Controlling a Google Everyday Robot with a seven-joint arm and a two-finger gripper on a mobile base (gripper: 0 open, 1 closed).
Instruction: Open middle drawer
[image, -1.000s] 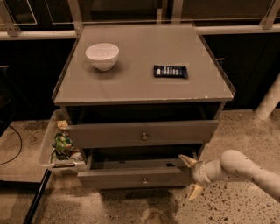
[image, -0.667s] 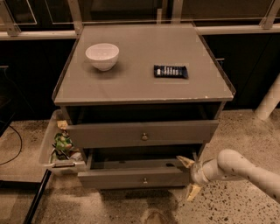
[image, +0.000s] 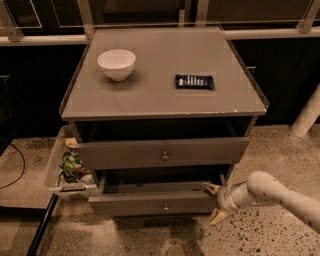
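Gripper (image: 214, 202) splayed, below-right of middle drawer (image: 130, 154)

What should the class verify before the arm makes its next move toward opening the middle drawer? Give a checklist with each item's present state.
1. Middle drawer picked out, its round knob in plain sight: ok.
2. Gripper lined up with that knob: not ok; it sits lower and to the right, by the right end of the lower drawer.
3. Gripper open enough to take the knob: ok, its fingers are spread.
4. Gripper free of the lower drawer: cannot tell.
5. Space in front of the knob unobstructed: ok.
6. White bowl and dark packet on the top set back from the front edge: ok.
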